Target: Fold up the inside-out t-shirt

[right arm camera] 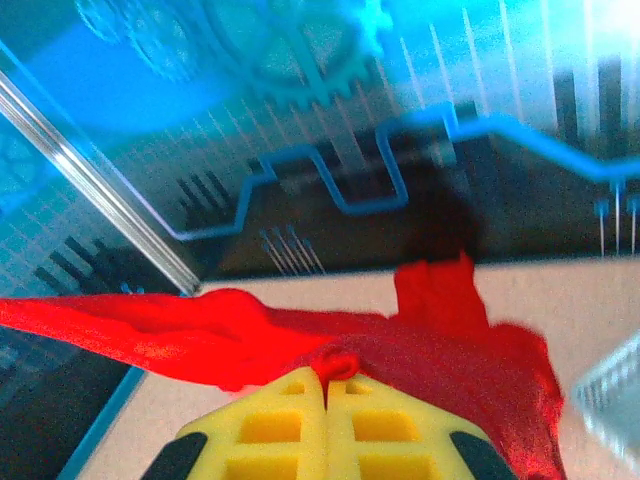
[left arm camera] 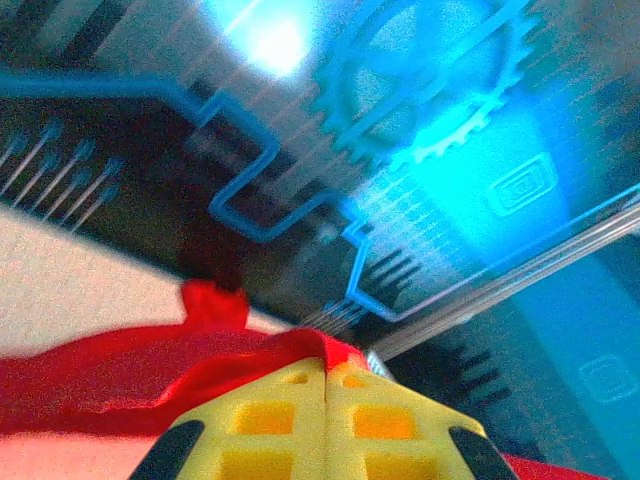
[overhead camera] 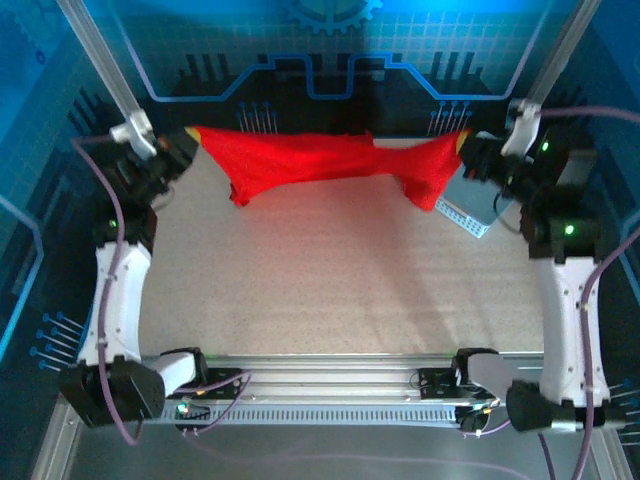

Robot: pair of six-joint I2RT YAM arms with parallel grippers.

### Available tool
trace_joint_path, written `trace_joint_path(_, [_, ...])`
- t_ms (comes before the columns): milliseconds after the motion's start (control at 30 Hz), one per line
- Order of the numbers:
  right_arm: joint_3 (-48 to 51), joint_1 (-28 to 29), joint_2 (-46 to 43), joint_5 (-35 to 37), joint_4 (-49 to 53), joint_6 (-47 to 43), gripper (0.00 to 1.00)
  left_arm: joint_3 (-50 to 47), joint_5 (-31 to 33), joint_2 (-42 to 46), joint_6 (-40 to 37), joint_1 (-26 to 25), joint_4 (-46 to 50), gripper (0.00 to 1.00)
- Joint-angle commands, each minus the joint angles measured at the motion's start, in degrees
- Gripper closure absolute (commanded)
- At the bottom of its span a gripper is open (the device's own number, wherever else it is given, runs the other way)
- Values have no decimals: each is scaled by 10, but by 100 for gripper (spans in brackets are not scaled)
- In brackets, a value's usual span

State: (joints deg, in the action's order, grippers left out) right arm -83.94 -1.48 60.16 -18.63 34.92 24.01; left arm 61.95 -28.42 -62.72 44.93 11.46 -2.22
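The inside-out t-shirt (overhead camera: 320,160) is bright red and hangs stretched between both grippers at the far side of the table, sagging in the middle. My left gripper (overhead camera: 192,137) is shut on its left end, and my right gripper (overhead camera: 462,140) is shut on its right end. In the left wrist view the yellow fingers (left arm camera: 270,415) press together on a fold of the t-shirt (left arm camera: 130,375). The right wrist view shows the yellow fingers (right arm camera: 385,425) pinching a small bunch of the red t-shirt (right arm camera: 200,335), which stretches off to the left.
A light blue mesh basket (overhead camera: 465,212) lies at the far right of the table, under the right arm, and its corner (right arm camera: 615,405) appears in the right wrist view. The speckled tabletop (overhead camera: 330,280) spreads in front of the shirt. Metal frame posts (overhead camera: 100,60) stand at both back corners.
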Motion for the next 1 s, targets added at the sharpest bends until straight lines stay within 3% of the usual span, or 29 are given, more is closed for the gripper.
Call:
trace_joint_path(0, [119, 13, -71, 12, 13, 17, 100, -124, -24, 105, 31, -6, -52, 100])
trace_joint_path(133, [214, 14, -138, 42, 119, 9, 100, -248, -16, 252, 11, -13, 80, 100])
trace_joint_path(333, [284, 10, -196, 118, 262, 45, 100, -338, -10, 455, 40, -15, 289, 100])
trace_joint_path(500, [298, 6, -254, 170, 331, 107, 100, -394, -24, 459, 65, -29, 350, 100])
trace_joint_path(600, [297, 4, -266, 196, 363, 142, 100, -399, 9, 463, 66, -30, 398, 100])
trace_joint_path(800, [367, 4, -297, 179, 359, 192, 100, -380, 104, 470, 89, -30, 498, 100])
trace_joint_path(967, [383, 4, -311, 209, 367, 211, 100, -420, 94, 464, 118, -30, 498, 100])
